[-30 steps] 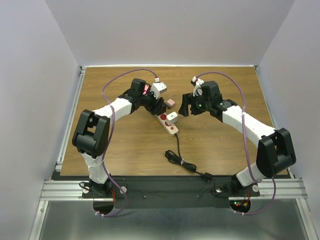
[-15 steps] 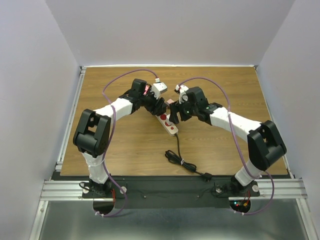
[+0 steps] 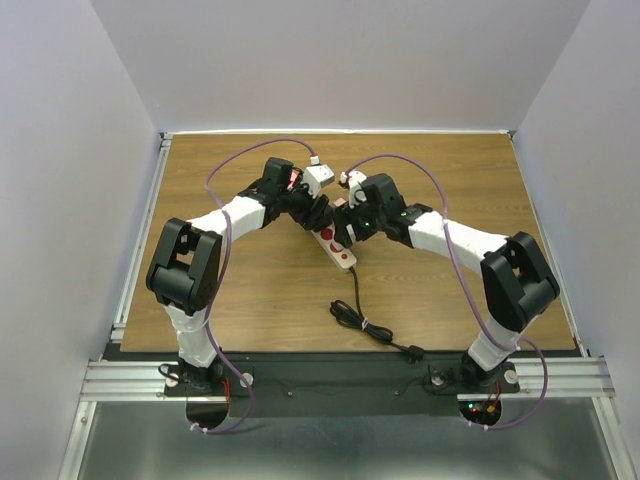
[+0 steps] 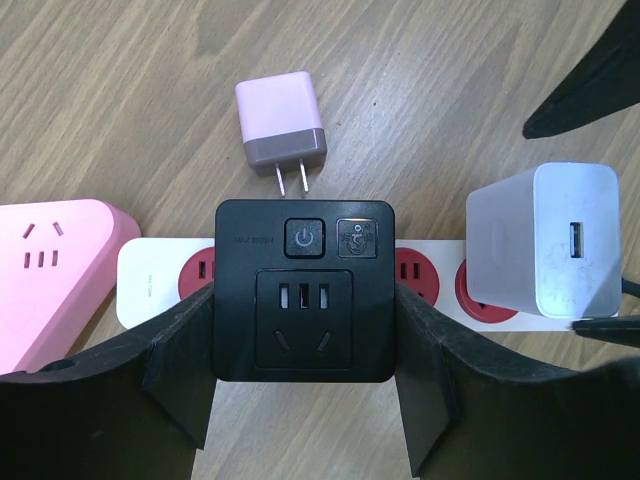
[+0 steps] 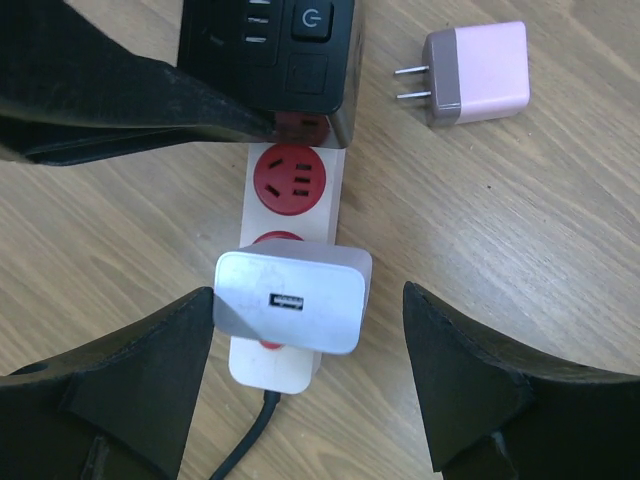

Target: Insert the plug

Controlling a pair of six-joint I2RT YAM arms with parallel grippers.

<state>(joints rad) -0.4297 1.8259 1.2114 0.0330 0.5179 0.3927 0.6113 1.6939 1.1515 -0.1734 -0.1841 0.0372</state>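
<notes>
The little pink plug lies flat on the wooden table, loose, with nothing holding it. In the left wrist view it is at 12 o'clock from the black block, and its two metal pins point to 6 o'clock, toward the block. The pins end just short of the block and do not go into any hole. In the right wrist view the plug is at 2 o'clock from the open red socket, with its pins pointing to 9 o'clock. The black block sits on the white power strip, which has round red sockets in a row. The left tool is clenched on the black block, with one finger pressed to each side. A white charger is also stuck into the strip, at 3 o'clock from the block in the left wrist view. The right tool hangs over this charger with its fingers spread wide. There is a gap by the right-hand finger, so it is not gripping anything. A pink socket box lies at 9 o'clock from the black block, touching the end of the strip. In the top view a black cord runs from the strip toward 5 o'clock.
</notes>
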